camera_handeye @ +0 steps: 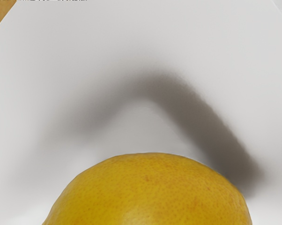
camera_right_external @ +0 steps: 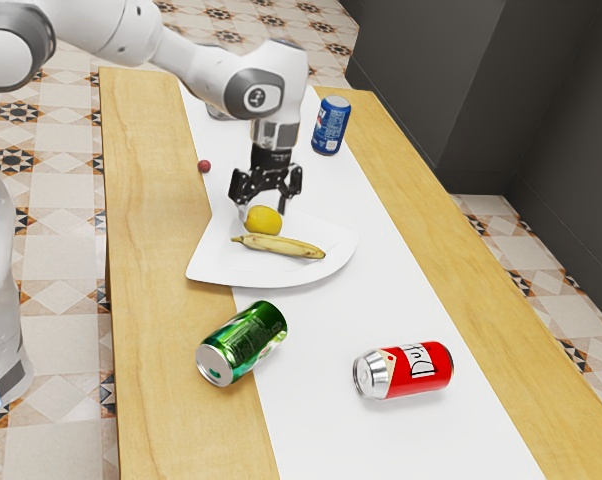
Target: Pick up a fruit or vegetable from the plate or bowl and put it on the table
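Black gripper (camera_right_external: 265,208) points down over the plate, its fingers standing open, one to each side of the upper part of a yellow lemon (camera_right_external: 264,222); no grip on it is visible. In the wrist view the lemon (camera_handeye: 150,192) bulges up large from the lower edge, in front of the white plate (camera_handeye: 131,42). Beside the lemon, a banana (camera_right_external: 279,246) lies on the white plate (camera_right_external: 221,270), on the side toward the green can.
A green can (camera_right_external: 243,343) and a red can (camera_right_external: 405,371) lie on their sides on the table (camera_right_external: 151,300). A blue can (camera_right_external: 331,126) stands upright beyond the plate. One small red fruit (camera_right_external: 204,167) rests near the white runner's edge.
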`<state>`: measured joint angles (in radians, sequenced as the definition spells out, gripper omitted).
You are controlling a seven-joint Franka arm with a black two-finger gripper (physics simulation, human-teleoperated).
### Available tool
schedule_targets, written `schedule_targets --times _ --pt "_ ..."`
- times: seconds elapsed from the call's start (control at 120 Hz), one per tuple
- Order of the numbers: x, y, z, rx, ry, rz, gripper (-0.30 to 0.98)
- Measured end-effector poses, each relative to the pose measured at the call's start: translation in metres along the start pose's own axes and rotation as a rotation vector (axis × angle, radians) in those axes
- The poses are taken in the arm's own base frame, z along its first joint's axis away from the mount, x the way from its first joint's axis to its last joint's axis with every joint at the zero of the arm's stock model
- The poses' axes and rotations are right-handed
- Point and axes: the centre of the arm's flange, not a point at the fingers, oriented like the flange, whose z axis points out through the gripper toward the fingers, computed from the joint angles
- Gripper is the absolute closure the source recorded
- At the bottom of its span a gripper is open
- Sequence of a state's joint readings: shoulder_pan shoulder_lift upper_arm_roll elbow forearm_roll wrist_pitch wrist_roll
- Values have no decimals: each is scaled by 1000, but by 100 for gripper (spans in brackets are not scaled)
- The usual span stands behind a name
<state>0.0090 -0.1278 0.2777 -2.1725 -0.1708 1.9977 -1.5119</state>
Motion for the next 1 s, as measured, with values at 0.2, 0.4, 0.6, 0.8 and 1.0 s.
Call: schedule_targets --times 0.2,0.4,0.6,0.8,1.0 --pt "-1 5 9 2 -4 28 0" --pt "-1 9 20 8 -8 45 0" --pt "-1 12 25 7 -8 59 0" --pt "-3 12 22 -4 -30 58 21" --pt "-24 11 -11 -65 -3 120 22"
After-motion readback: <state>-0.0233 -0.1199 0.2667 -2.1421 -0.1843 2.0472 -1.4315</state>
